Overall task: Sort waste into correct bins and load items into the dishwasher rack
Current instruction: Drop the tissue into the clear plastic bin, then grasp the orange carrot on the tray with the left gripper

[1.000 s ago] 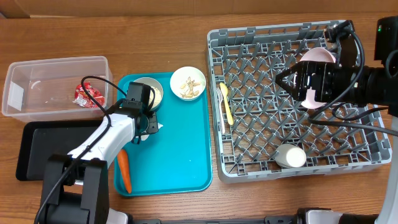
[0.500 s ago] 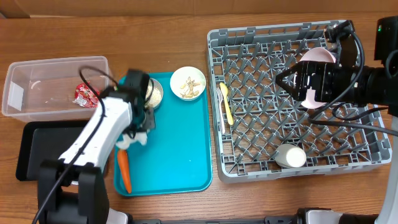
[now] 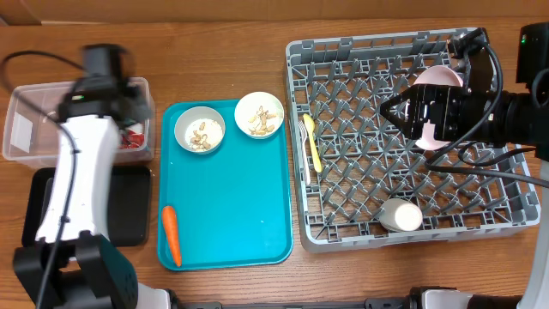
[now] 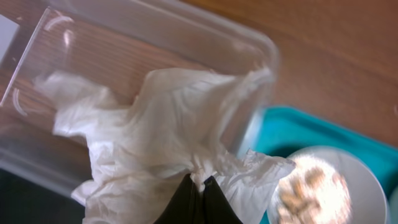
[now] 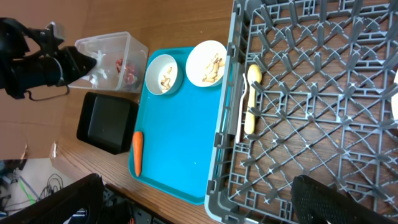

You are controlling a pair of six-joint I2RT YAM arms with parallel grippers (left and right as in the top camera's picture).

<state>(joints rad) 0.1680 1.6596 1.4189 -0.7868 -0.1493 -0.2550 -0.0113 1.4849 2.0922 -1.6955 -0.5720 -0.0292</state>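
My left gripper point(image 4: 199, 182) is shut on the crumpled white tissue point(image 4: 155, 124) and holds it over the right end of the clear tub point(image 3: 34, 120). The red wrapper point(image 3: 133, 139) lies in that tub. The black tray point(image 3: 41, 206) sits in front of it. The carrot point(image 3: 171, 234) lies on the teal tray point(image 3: 232, 197), with two white bowls point(image 3: 199, 130) point(image 3: 259, 114) holding nut bits. My right gripper point(image 3: 396, 110) is open and empty above the grey rack point(image 3: 343, 232). The pink plate point(image 3: 437, 75) stands partly hidden behind it. A yellow utensil point(image 3: 313, 142) lies in the rack.
A white rounded dish point(image 3: 401, 215) lies in the rack's front. The rack's left wall stands close beside the teal tray's right edge. My left arm point(image 3: 73, 180) stretches over the black tray. Bare wooden table point(image 3: 223, 51) lies behind the teal tray.
My left gripper has lifted the tissue off the teal tray and swung left and back to above the clear tub, uncovering the left bowl. The right arm has not moved.
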